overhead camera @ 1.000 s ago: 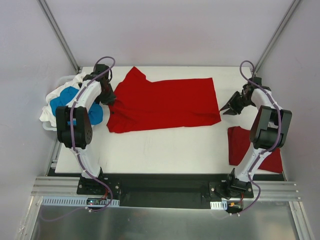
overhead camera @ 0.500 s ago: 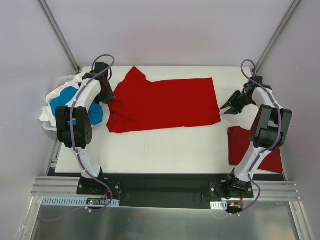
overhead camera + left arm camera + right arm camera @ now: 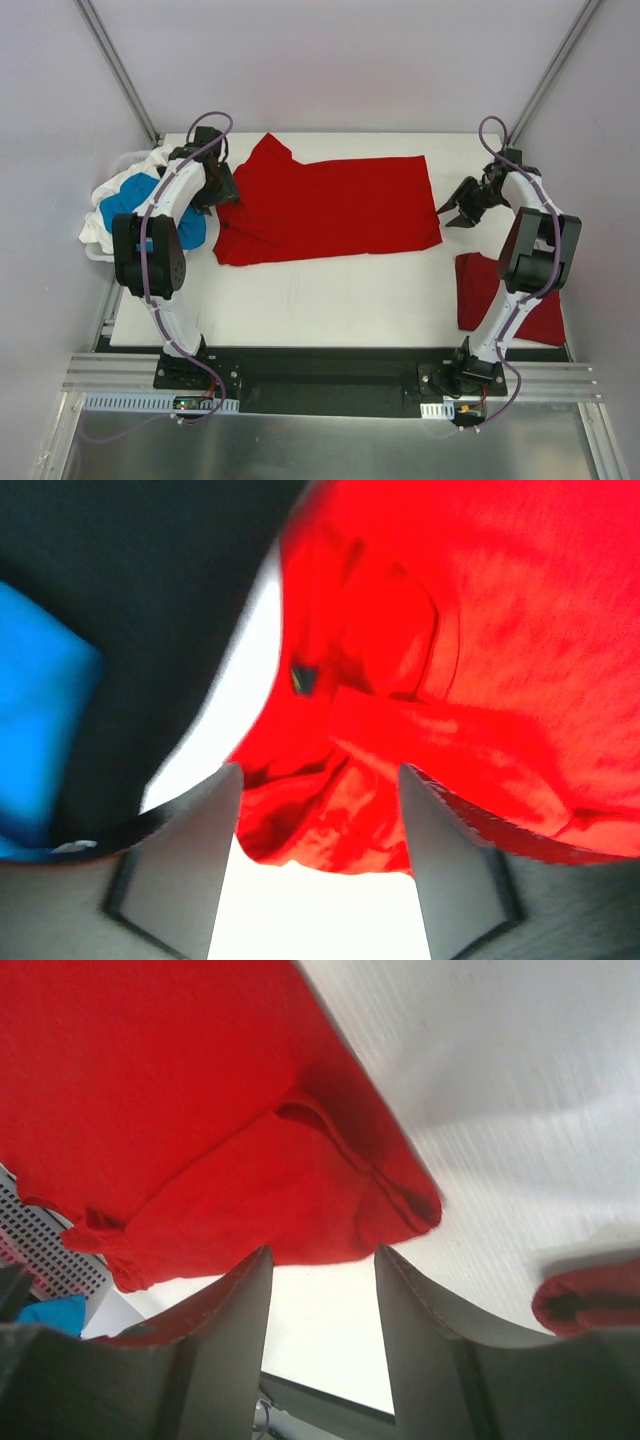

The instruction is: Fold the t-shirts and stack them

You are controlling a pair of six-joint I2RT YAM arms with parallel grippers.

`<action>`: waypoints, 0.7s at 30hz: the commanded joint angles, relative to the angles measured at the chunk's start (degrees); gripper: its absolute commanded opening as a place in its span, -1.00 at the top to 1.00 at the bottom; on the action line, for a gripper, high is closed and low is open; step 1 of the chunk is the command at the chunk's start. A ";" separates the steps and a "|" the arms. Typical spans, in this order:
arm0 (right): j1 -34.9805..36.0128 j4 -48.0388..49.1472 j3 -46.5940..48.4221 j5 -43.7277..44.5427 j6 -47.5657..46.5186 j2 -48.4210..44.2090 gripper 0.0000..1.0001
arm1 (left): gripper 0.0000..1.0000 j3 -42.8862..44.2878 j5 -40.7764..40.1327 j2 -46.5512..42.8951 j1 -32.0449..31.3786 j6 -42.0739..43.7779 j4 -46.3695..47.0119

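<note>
**Red t-shirt awaiting a fold.** A red t-shirt (image 3: 330, 210) lies spread lengthwise across the far half of the table (image 3: 330, 300), with its collar end toward the left arm and its hem end toward the right arm. The left claw (image 3: 222, 188) stands open over the bunched collar end; its fingers (image 3: 190, 850) are apart, with rumpled cloth showing between them but not pinched. The right claw (image 3: 450, 213) is likewise open and empty, just beside the hem corner. A folded red t-shirt (image 3: 480, 285) rests at the near right, partly hidden behind the right arm. A heap of blue and white t-shirts (image 3: 125, 205) overhangs the table's left edge. The cloth is judged light, limp and apt to wrinkle or slide, so it is best pinched at corners or seams, with both ends lifted together. The left wrist view is blurred, so whether those fingertips touch the cloth cannot be told, nor how many layers the shirt lies in.
</note>
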 commanded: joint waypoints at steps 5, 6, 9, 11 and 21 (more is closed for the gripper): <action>0.76 -1.74 5.91 -1.42 -1.33 4.02 0.04 | 0.42 -1.87 1.47 -0.55 -1.85 -1.05 -0.67; 0.85 -1.66 6.00 -1.51 -1.42 4.55 0.04 | 0.46 -1.17 1.55 0.85 -1.85 -0.69 -0.67; 1.20 -1.75 5.73 -1.42 -1.69 5.34 0.04 | 0.46 1.38 2.52 3.57 -1.85 -0.51 -0.67; 1.73 -1.48 5.56 -1.42 -1.86 5.61 0.03 | 0.38 2.62 3.31 4.55 -1.94 -0.95 -0.67; 8.40 0.54 2.22 -2.04 -0.55 2.88 0.02 | 0.09 -6.84 4.90 -2.72 -5.27 -1.83 -0.15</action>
